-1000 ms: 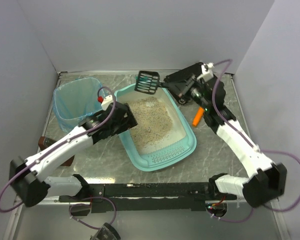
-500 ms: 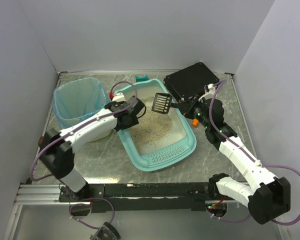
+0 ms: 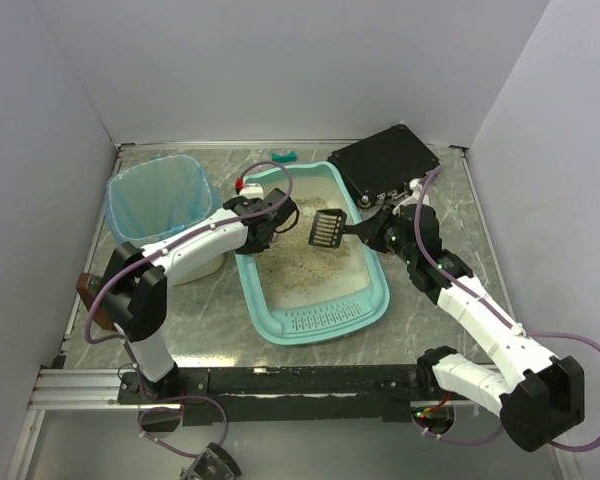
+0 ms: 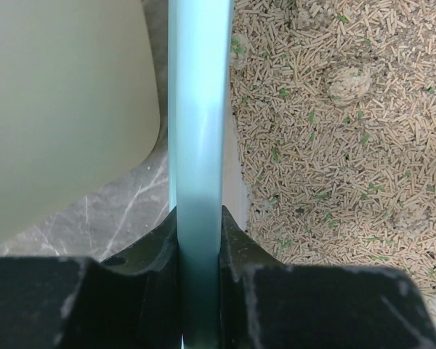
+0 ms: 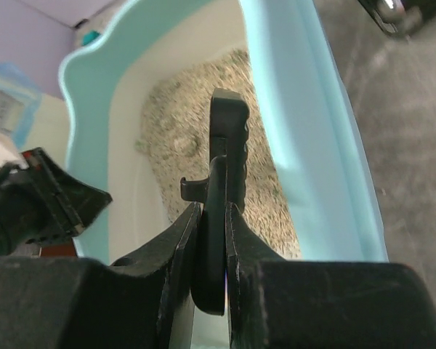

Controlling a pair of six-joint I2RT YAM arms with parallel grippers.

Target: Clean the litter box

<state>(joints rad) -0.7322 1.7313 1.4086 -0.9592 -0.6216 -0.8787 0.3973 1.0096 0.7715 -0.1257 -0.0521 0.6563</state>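
The teal litter box (image 3: 372,262) lies in the middle of the table, with beige litter (image 3: 302,262) inside its cream wall and the slotted lip nearest the arms. My left gripper (image 3: 283,213) is shut on the box's left rim (image 4: 198,109), which fills the gap between its jaws (image 4: 198,218). Litter (image 4: 334,145) lies just right of that rim. My right gripper (image 3: 363,232) is shut on the handle of a black slotted scoop (image 3: 326,230). In the right wrist view the scoop (image 5: 229,138) stands edge-on between the jaws (image 5: 212,211), just above the litter (image 5: 182,123).
A white bin with a blue bag (image 3: 155,205) stands left of the box, close behind my left arm. A black case (image 3: 385,160) lies at the back right. A small teal piece (image 3: 284,156) sits by the back wall. A brown block (image 3: 88,292) is at the table's left edge.
My left gripper swung to the box's left rim and closed on it. The right arm brought the scoop from the back of the table down over the litter. The box turned slightly.
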